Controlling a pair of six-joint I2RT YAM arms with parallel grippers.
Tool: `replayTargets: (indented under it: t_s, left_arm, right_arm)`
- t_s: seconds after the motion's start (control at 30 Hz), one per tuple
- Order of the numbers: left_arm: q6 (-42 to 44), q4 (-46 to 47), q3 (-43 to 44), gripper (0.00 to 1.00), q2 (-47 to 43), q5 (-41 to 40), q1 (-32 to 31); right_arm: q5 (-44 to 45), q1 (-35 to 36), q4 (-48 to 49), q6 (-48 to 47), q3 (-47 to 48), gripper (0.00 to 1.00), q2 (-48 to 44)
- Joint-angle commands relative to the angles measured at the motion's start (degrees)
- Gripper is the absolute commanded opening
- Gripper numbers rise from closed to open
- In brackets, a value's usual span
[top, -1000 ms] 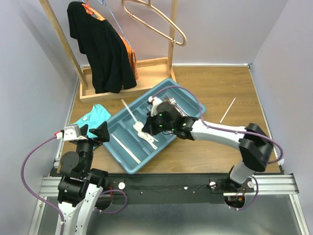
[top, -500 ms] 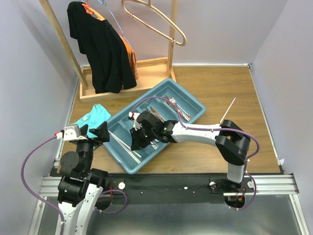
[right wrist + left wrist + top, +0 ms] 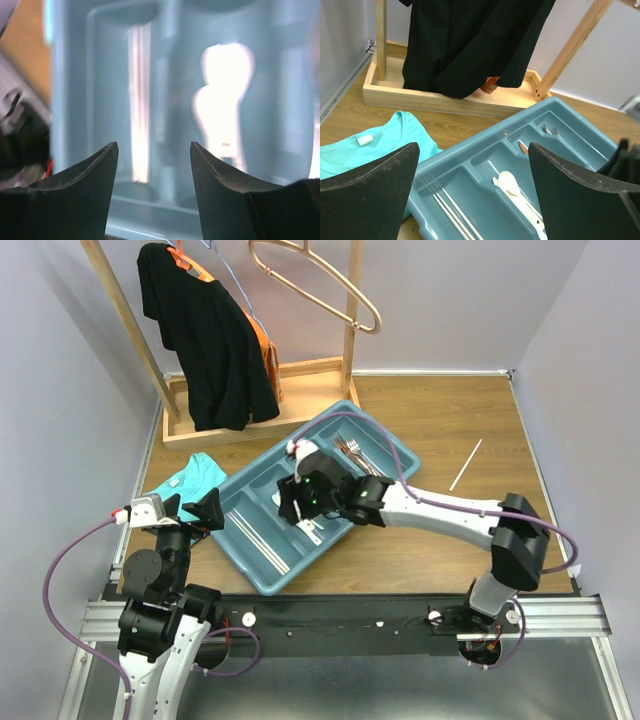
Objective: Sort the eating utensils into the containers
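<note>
Hovering over the teal cutlery tray, my right gripper had its jaws spread, gripping nothing.
Pale chopsticks lay in the compartment under one finger, white spoons in the next; blur smeared both. My left gripper gaped too.

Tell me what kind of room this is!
Probably a robot test lab: a left robot arm and right robot arm bolted by a wooden table holding a teal cutlery tray and wooden clothes rack.
</note>
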Motion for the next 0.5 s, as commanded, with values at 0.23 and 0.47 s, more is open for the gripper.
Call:
replayTargets:
  t_s: [0.23,0.47]
  left_arm:
    - [0.41,0.74,0.06,0.99,-7.26,0.49,0.45]
    - [0.41,0.83,0.06,0.99,-7.26,0.58,0.45]
  right_arm:
    - [25.99,-21.96,-7.82,4.21,-9.91,0.70,-14.89]
    - [29.33,-39.26,-6.86,2.98,-18.00,0.69,-21.13]
